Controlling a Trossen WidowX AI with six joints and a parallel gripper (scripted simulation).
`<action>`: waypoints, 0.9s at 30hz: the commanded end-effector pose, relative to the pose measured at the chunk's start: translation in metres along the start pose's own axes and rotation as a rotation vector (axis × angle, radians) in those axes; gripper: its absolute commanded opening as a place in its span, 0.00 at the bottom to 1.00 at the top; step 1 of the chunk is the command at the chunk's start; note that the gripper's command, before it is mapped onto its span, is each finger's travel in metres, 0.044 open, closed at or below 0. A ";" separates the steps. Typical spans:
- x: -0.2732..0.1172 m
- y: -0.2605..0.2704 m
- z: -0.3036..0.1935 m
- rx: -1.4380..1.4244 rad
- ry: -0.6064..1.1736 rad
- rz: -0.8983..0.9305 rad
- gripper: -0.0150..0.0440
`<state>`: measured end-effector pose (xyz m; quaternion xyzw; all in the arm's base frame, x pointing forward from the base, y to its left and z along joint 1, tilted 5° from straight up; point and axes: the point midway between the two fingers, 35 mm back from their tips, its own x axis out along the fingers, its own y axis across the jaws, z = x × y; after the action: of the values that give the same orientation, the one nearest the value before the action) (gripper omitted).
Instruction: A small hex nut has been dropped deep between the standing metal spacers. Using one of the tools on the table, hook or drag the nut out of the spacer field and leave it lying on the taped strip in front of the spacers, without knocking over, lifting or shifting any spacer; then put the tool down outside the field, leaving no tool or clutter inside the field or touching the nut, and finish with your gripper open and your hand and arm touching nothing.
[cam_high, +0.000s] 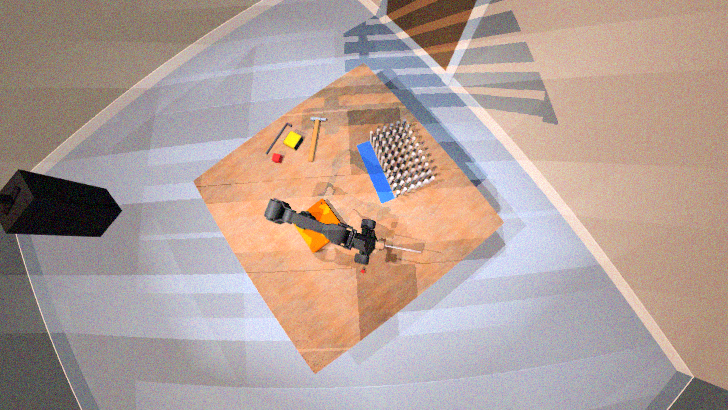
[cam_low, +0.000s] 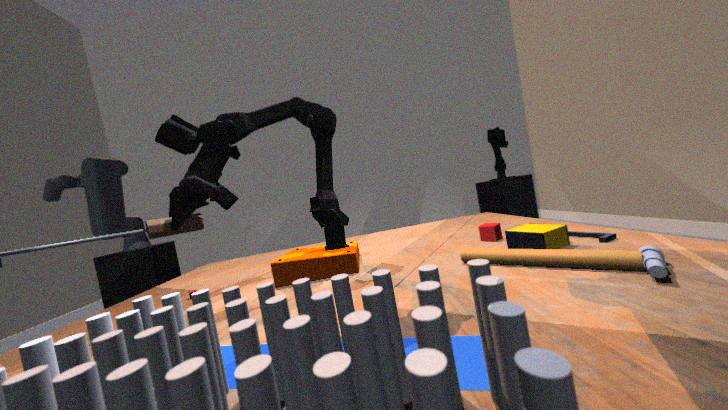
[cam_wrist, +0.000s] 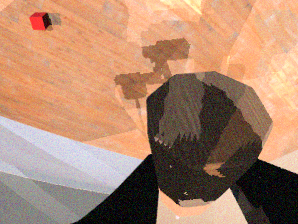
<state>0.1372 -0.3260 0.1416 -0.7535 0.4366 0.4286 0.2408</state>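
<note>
My gripper is shut on the faceted wooden handle of a tool. The tool's thin metal rod points away from the arm, above the table, outside the spacer field. The rod's tip is cut off by the left edge in the exterior view. The standing metal spacers are in rows at the back right in the top view. The blue taped strip lies along their front. The hex nut cannot be made out.
A hammer, a yellow block, a red cube and a dark bent rod lie left of the strip. A smaller red cube lies near the gripper.
</note>
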 end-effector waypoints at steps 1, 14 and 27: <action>-0.002 -0.006 -0.001 -0.091 -0.003 -0.002 0.25; -0.004 -0.026 0.004 -0.495 -0.015 -0.019 0.25; -0.010 -0.054 0.004 -0.939 0.008 -0.042 0.25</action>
<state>0.1748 -0.2959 0.1464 -0.7952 0.2086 0.5635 -0.0813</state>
